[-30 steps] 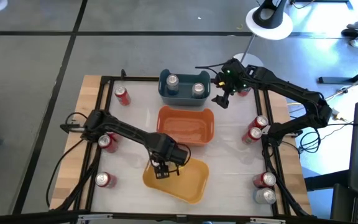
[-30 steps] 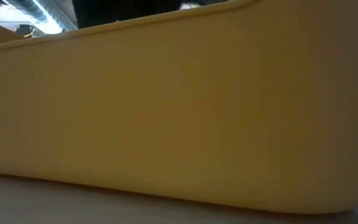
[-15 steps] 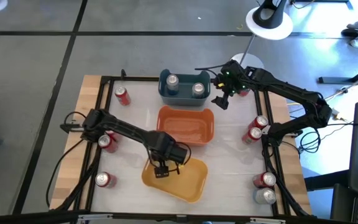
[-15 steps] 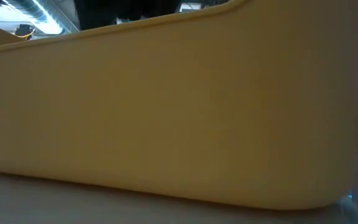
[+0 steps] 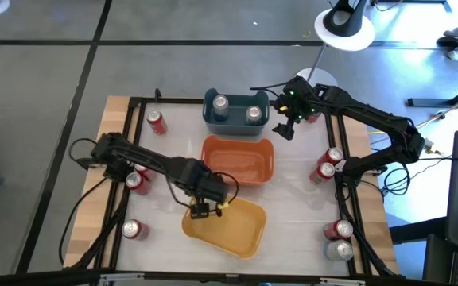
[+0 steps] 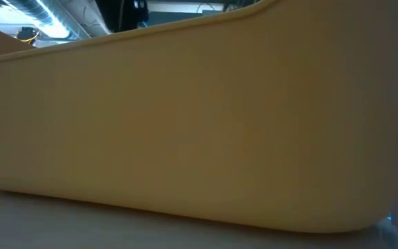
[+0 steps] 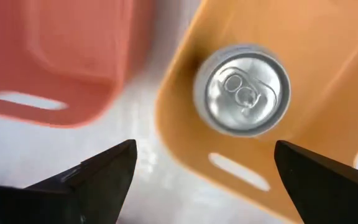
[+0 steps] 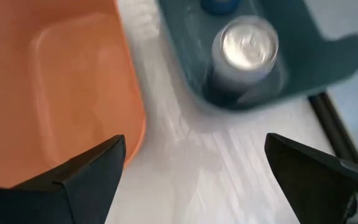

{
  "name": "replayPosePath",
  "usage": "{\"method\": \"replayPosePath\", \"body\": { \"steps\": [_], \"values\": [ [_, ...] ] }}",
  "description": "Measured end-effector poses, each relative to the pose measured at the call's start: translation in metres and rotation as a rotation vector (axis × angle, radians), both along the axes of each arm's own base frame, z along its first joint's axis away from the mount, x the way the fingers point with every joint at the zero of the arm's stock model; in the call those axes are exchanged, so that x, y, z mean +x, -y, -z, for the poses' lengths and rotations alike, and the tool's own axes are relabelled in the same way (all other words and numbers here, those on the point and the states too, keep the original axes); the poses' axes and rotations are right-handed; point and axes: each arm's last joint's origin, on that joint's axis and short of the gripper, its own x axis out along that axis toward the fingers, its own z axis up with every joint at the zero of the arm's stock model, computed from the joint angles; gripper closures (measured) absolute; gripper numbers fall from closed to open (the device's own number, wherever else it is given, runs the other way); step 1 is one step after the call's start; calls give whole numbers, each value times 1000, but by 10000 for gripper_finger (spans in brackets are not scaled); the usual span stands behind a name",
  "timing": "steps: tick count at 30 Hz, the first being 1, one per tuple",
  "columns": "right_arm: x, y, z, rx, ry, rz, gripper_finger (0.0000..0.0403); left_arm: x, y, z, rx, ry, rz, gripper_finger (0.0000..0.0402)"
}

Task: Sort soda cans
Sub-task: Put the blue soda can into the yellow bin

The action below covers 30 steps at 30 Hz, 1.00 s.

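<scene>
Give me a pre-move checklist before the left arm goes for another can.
1. Left gripper empty, fingers open: ok.
2. Silver-topped can standing upright inside the yellow bin, clear of the fingers: ok.
3. Right gripper out of the way, open beside the blue bin: ok.
4. Loose cans on the left side available, e.g. the red can next to the left arm: ok.
5. Orange bin beside the yellow bin not blocking the arm's path: cannot tell.
6. Body colour of the can in the yellow bin matching its bin: cannot tell, only its top shows.
</scene>
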Motion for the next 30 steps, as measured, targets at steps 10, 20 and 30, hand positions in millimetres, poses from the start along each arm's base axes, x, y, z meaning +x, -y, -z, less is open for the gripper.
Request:
{"method": "replayPosePath", "body": {
  "steps": [10,20,30],
  "values": [
    [-22,-66,-31,35,-188,34,20,-34,-24,-50,194,157,97,34],
    [-52,-142,-40,189,-290,194,20,-37,-51,-78,268,329,151,34],
    [-72,-216,-38,349,-343,357,20,-29,-69,-82,298,374,163,34]
  ]
}}
